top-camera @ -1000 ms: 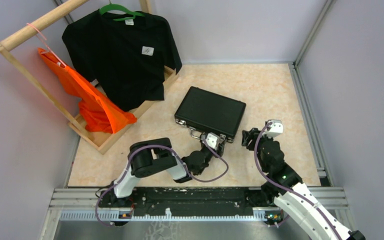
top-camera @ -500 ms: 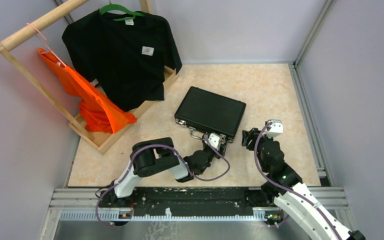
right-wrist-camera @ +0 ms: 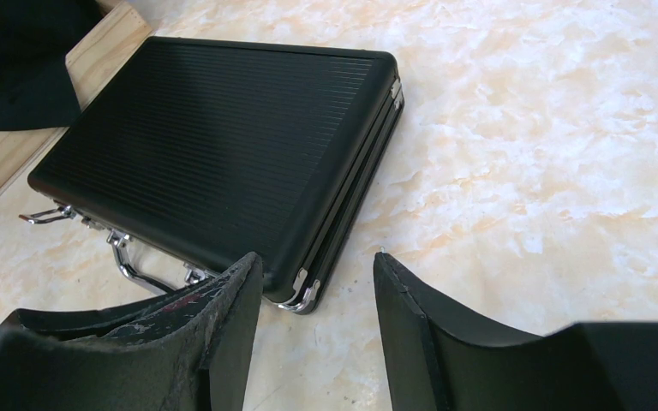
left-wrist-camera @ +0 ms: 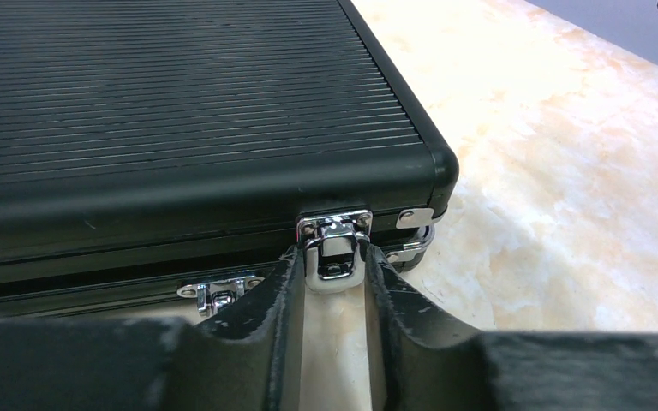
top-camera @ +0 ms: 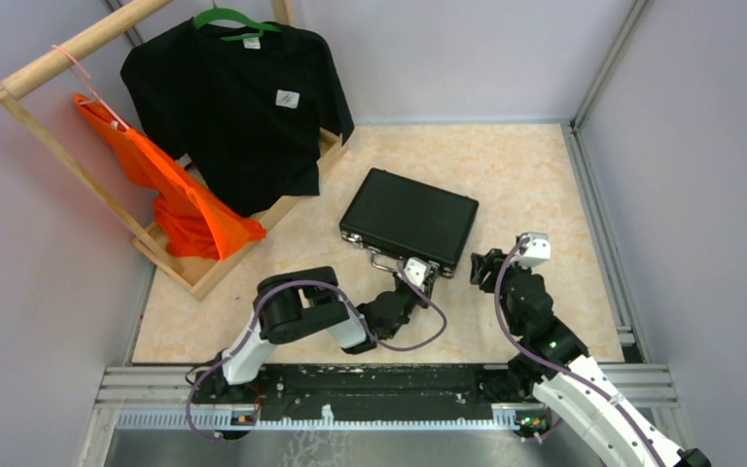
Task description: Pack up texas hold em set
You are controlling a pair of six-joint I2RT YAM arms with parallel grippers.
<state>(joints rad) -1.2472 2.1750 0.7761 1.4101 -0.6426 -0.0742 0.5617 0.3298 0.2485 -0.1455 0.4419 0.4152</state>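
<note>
the case point(top-camera: 409, 215) lies shut and flat near the middle of the worktop point(top-camera: 545, 175), its handle point(top-camera: 382, 261) side turned toward the near edge. the left jaws are clenched on the latch point(left-wrist-camera: 334, 248) by the case's near right corner (a finger point(left-wrist-camera: 266, 317) pressed to each side of it). the right jaws hang released and empty just off that same corner, well above the worktop. a black shirt point(top-camera: 238, 107) hangs at the far left corner.

Black ribbed case point(top-camera: 409, 216) lies flat, lid closed, latch point(left-wrist-camera: 334, 248) seemingly fastened.
</note>
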